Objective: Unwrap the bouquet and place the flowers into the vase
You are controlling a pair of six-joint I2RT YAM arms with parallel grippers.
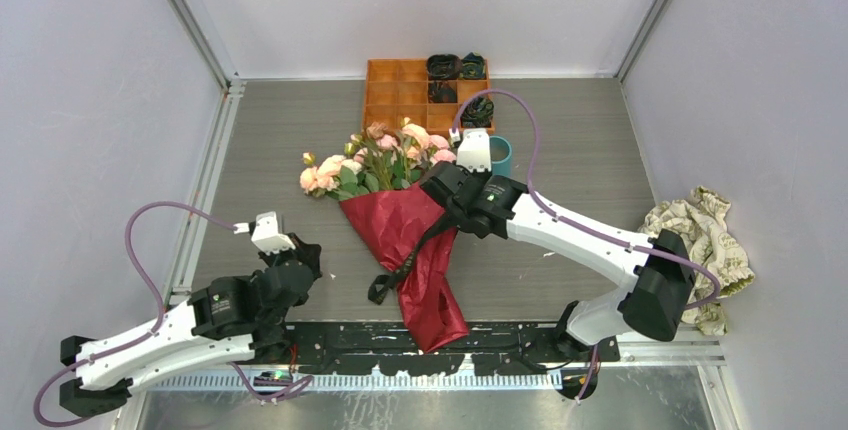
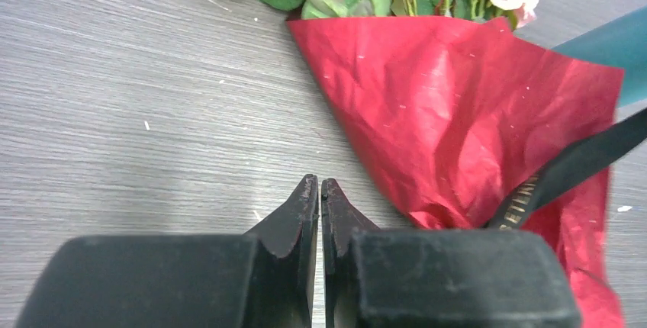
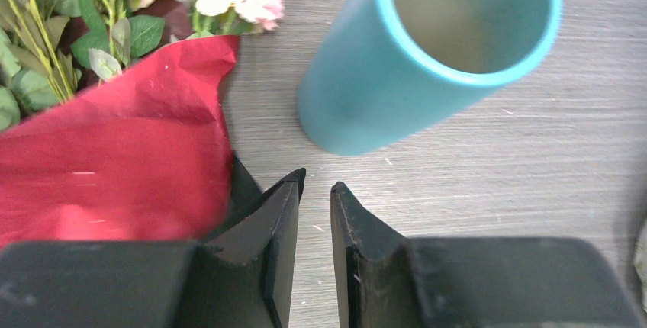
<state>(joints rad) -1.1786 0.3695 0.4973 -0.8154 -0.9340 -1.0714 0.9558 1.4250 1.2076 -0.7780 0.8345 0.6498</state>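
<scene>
Overhead, the paper-wrapped bouquet [image 1: 395, 215] lies mid-tabletop. Its pink, peach and cream artificial flowers [image 1: 370, 162] point toward the far edge, and the crinkled dark red paper [image 1: 425, 300] tapers toward the near edge. A black ribbon [image 1: 400, 275] trails loosely across the wrap, so the step in hand appears to be opening the paper. The small teal-blue cylindrical vase [image 1: 502, 156] stands upright just beyond the right gripper [image 1: 447, 175], which sits at the wrap's upper right edge. The left gripper [image 1: 305, 253] is apart from the wrap, toward the near-left corner. An orange compartment tray [image 1: 400, 85] sits at the far edge and a crumpled patterned cloth [image 1: 705, 240] at the right edge.

To do this well, one gripper would best take a paper edge only, clear of the stems. The other would draw the opposite flap away low and slowly, with the vase so near.

In the left wrist view, the left gripper [image 2: 320, 183] has its fingers pressed together on nothing, over bare wood-grain tabletop [image 2: 114, 114] short of the paper [image 2: 458, 114]. This view alone shows the ribbon [image 2: 568, 164] pulled straight, with lettering on it.

In the right wrist view, the right gripper [image 3: 317, 181] has its jaws narrowly apart with bare table between them, clamping nothing. The paper [image 3: 114, 160] lies just beside one finger. Here the vase [image 3: 381, 84] shows its empty mouth. Something dark sits behind that finger, and whether it is ribbon cannot be told.
</scene>
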